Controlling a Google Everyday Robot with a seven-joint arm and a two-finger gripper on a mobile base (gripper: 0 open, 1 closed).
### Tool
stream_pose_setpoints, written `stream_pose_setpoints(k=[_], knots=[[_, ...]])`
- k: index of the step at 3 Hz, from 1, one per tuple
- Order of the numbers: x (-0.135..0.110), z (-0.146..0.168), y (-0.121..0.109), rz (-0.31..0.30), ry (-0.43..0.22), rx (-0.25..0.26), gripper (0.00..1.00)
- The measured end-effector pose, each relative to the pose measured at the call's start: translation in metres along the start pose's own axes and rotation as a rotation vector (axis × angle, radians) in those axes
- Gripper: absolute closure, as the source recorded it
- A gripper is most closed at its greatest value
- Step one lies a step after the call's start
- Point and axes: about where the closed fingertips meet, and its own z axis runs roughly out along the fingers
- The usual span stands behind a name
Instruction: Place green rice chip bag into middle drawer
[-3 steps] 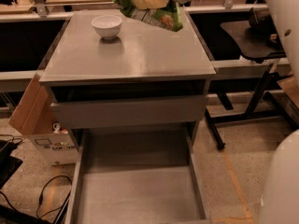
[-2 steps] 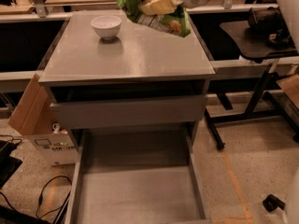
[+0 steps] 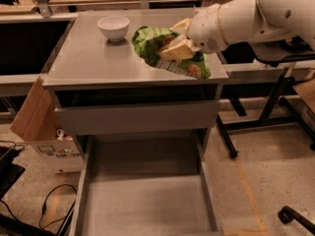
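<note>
Gripping the green rice chip bag in the camera view, my end effector was clamped on its crumpled middle, above the right front part of the table. The bag's lower corner hung by the table's front right edge. A white bowl stood apart at the back left. Below, the middle drawer stood pulled out beneath a tall-fronted grey drawer.
</note>
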Motion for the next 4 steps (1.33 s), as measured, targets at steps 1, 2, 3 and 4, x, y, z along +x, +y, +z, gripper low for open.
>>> stream_pose_setpoints(k=[1,2,3,4], knots=[[0.046,0.024,0.039,0.027,-0.05,-0.014,1.0],[0.125,0.07,0.107,0.099,-0.09,-0.06,1.0],[0.166,0.078,0.143,0.134,-0.069,-0.086,1.0],[0.221,0.106,0.173,0.232,-0.018,-0.111,1.0]])
